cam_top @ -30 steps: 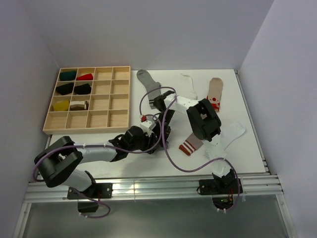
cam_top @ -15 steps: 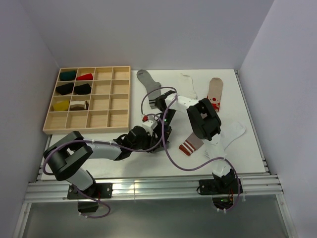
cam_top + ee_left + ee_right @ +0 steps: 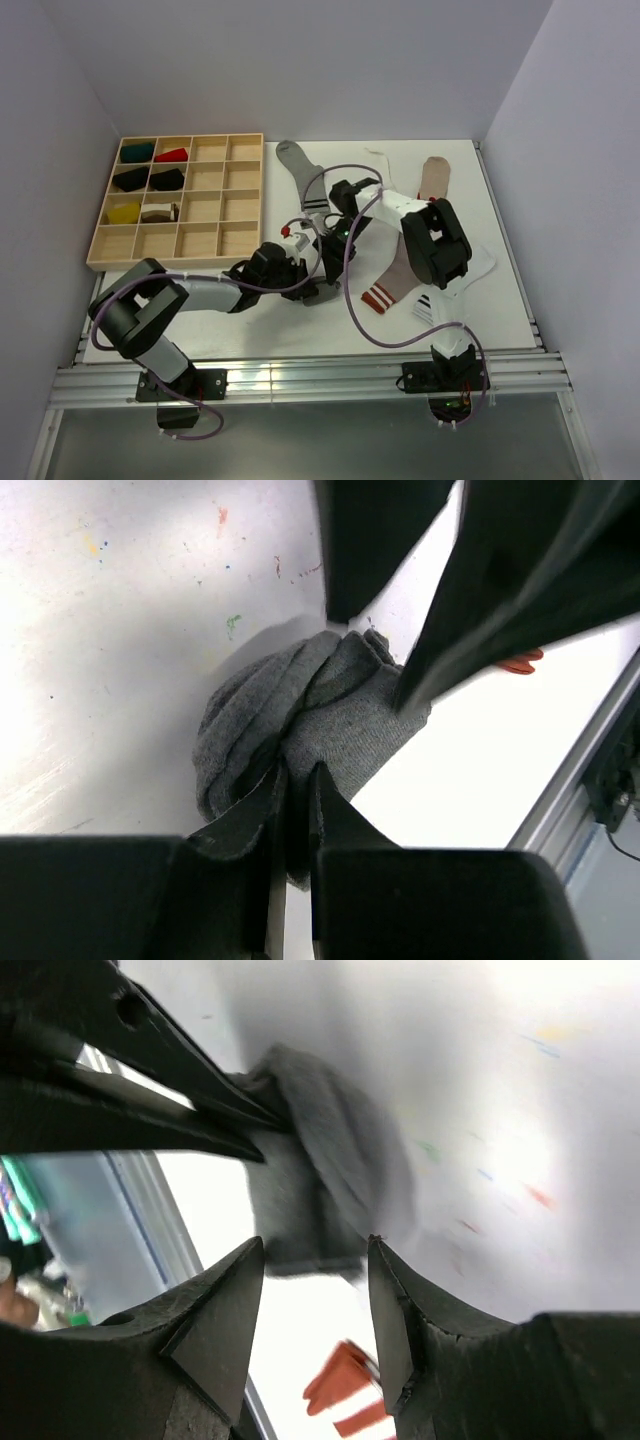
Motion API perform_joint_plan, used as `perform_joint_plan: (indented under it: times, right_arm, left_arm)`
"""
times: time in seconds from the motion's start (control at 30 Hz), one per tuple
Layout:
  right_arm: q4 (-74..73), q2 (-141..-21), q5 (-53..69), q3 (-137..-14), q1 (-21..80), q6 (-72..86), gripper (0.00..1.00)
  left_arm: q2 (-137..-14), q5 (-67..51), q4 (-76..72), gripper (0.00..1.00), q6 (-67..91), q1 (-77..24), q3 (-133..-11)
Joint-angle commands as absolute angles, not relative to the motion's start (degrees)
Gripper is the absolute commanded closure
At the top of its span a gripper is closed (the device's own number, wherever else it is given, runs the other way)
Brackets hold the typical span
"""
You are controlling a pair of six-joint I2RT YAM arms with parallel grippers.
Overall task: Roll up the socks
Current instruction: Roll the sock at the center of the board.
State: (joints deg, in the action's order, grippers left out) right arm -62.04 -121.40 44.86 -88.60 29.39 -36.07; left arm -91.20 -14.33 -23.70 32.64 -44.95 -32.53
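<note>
Narrowed over the last second: left gripper [image 3: 296,780], now pinching a fold of the rolled grey sock [image 3: 300,705] between nearly touching fingers. Widened in the same span: right gripper [image 3: 315,1250], now with jaws well apart and holding nothing, poised just beside the same roll. Swung rightward as well, seen from above: right arm [image 3: 440,250], now covering part of the white socks on the right.

Lying on the white table [image 3: 500,300] near its centre, mostly visible from above with only its edge beneath the left gripper: that grey roll, bunched into a loose bundle rather than a tight cylinder.

Spread flat around it:
- dark grey sock [image 3: 298,168] at the far middle
- plain white sock [image 3: 380,165] just right of that
- taupe sock [image 3: 433,178] at the far right
- striped taupe sock [image 3: 390,285], red-and-white cuff toward the near edge
- white sock with black stripes [image 3: 428,308], partly under the right arm

Standing at the far left, well apart from the grippers: wooden tray [image 3: 175,262], with rolled bundles in six of its left compartments.
</note>
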Motion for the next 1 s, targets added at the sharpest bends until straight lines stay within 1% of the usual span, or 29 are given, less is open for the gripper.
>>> perform_joint_plan:
  times: [0.0,0.13,0.3,0.5,0.63,0.8,0.9,0.93,0.97]
  right_arm:
    - [-56.3,-116.5,45.0,-86.9,27.0,-33.2,0.46]
    - [-52.7,-111.6,45.4,-83.3,23.8,-31.3,0.46]
    - [-47.0,-104.0,44.7,-78.2,21.2,-30.3,0.46]
    - [-38.6,-93.4,43.1,-69.8,18.4,-28.9,0.47]
    - [-32.5,-86.1,39.8,-61.5,18.5,-30.5,0.46]
    - [-24.4,-77.2,33.2,-52.7,22.1,-34.8,0.43]
    - [-19.1,-72.0,26.6,-47.0,27.5,-36.6,0.42]
    - [-17.6,-70.1,23.0,-44.2,30.9,-37.0,0.41]
    - [-15.1,-68.9,21.6,-42.8,32.7,-37.3,0.40]
  left_arm:
    - [-93.0,-17.6,-18.9,1.00,33.0,-43.7,-34.4]
    - [-94.4,-19.5,-16.0,1.00,34.0,-43.0,-36.2]
    - [-96.2,-25.0,-12.8,1.00,36.9,-40.3,-38.6]
    - [-98.0,-29.3,-5.0,1.00,39.3,-38.4,-42.8]
    - [-99.8,-33.4,-1.8,1.00,41.0,-36.9,-44.8]
    - [-102.3,-37.0,2.1,1.00,42.8,-36.0,-48.4]
    - [-104.3,-39.1,4.5,1.00,43.1,-35.6,-50.4]
    - [-105.4,-39.5,5.4,1.00,43.2,-35.5,-51.0]
    - [-105.9,-40.6,5.8,1.00,43.1,-35.3,-51.7]
